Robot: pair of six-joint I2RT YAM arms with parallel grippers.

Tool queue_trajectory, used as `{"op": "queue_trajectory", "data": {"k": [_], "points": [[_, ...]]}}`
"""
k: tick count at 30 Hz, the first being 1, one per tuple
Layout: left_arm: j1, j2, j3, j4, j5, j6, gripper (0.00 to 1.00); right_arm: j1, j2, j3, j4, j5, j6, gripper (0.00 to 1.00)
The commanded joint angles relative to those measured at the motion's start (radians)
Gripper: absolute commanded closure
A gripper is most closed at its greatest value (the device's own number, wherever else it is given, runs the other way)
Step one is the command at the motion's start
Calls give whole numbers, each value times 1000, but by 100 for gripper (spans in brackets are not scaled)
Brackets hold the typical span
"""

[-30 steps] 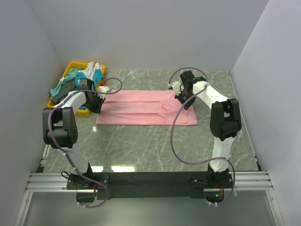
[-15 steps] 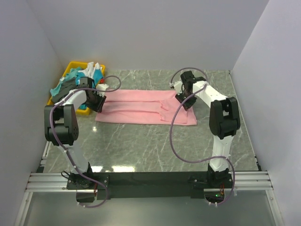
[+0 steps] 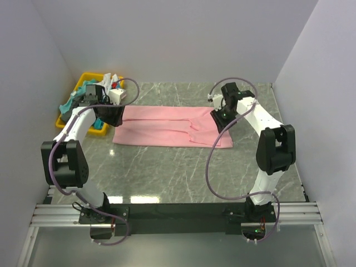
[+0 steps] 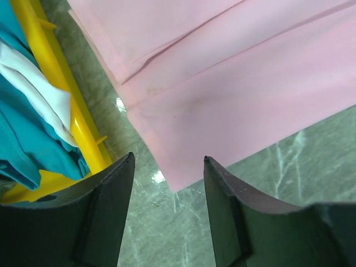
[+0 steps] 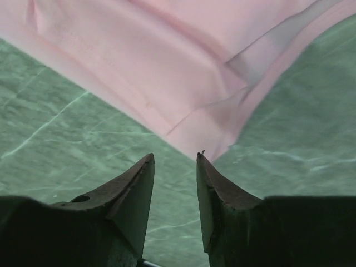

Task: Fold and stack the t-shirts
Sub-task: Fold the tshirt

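A light pink t-shirt lies folded lengthwise into a long band across the back of the marble table. Above its left end hangs my left gripper, open and empty; its wrist view shows the pink t-shirt's corner just beyond the gripper. My right gripper hovers over the band's right end, open and empty. From the right wrist the pink t-shirt's layered corner lies ahead of that gripper. Teal, white and dark t-shirts are piled in the yellow bin.
The yellow plastic bin sits at the table's back left corner, its rim close beside the left gripper. Grey walls enclose the table on three sides. Green-grey marble stretches between the shirt and the arm bases.
Both grippers have opened, let go of the pink shirt's ends and lifted up and back from it. The shirt stays flat where it was laid.
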Motion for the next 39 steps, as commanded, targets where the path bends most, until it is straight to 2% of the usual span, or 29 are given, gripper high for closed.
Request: {"op": "queue_trajectory", "data": {"k": [1, 10, 19, 27, 32, 39], "points": [[-1, -34, -28, -3, 36, -40, 41, -2, -12, -72, 4, -76, 112, 56], [-1, -62, -60, -10, 27, -34, 39, -4, 40, -144, 132, -82, 229, 60], [-1, -54, -51, -10, 27, -34, 39, -8, 116, -154, 163, -77, 285, 57], [-1, -56, -63, 0, 27, -28, 39, -16, 97, -187, 165, -56, 318, 58], [0, -68, -83, 6, 25, -20, 39, -33, 28, -227, 153, -59, 322, 58], [-1, -68, -97, 13, 31, -26, 39, -42, 21, -210, 151, -67, 356, 62]]}}
